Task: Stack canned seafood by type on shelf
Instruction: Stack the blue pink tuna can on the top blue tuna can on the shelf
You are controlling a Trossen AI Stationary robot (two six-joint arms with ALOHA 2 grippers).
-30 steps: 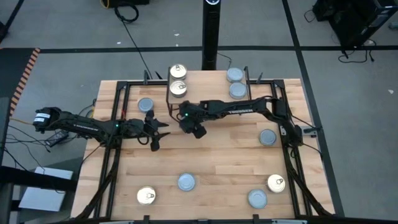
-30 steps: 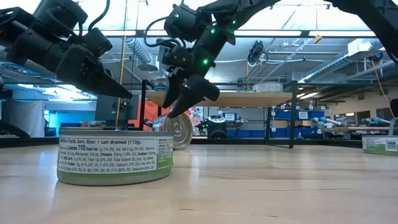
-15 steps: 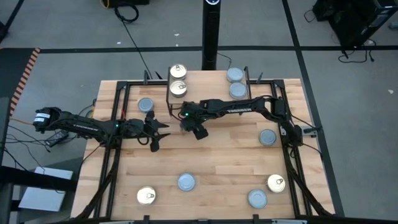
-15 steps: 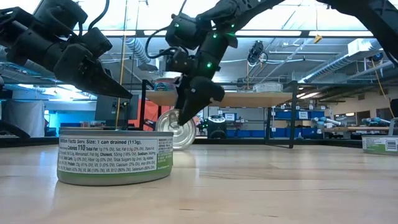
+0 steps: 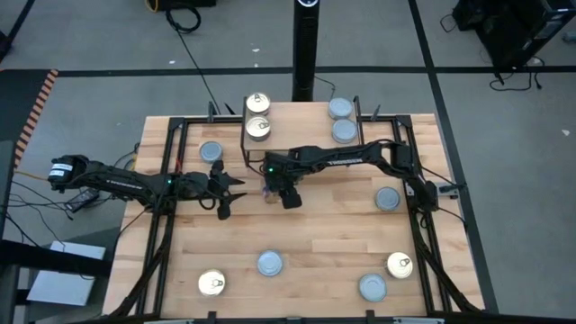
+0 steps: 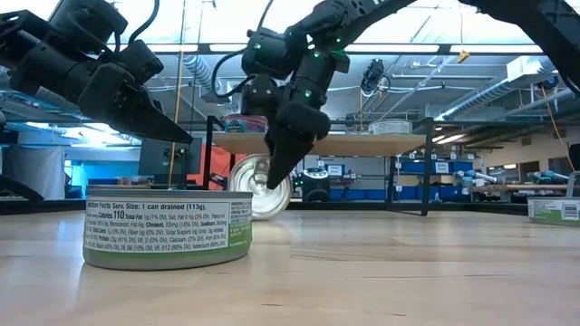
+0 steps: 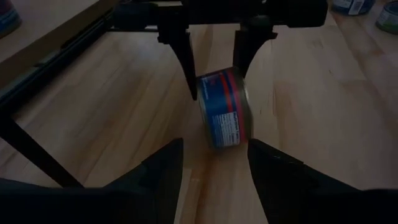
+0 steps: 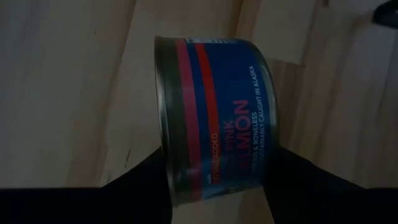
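Item: salmon tin (image 7: 222, 111), on its edge on the tabletop just in front of the shelf (image 5: 297, 121).
Right gripper (image 5: 278, 193): fingers straddle the tin, closing, grip uncertain; likely for lifting.
Left gripper (image 5: 227, 191): beside the tin, fingers apart, empty.
Shelf holds four tins (image 5: 257, 130), paired by type.

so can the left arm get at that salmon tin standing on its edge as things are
Probably not cleanly. The salmon tin lies straight ahead of the open left gripper, but the right gripper is already straddling it from above, so the two would likely collide.
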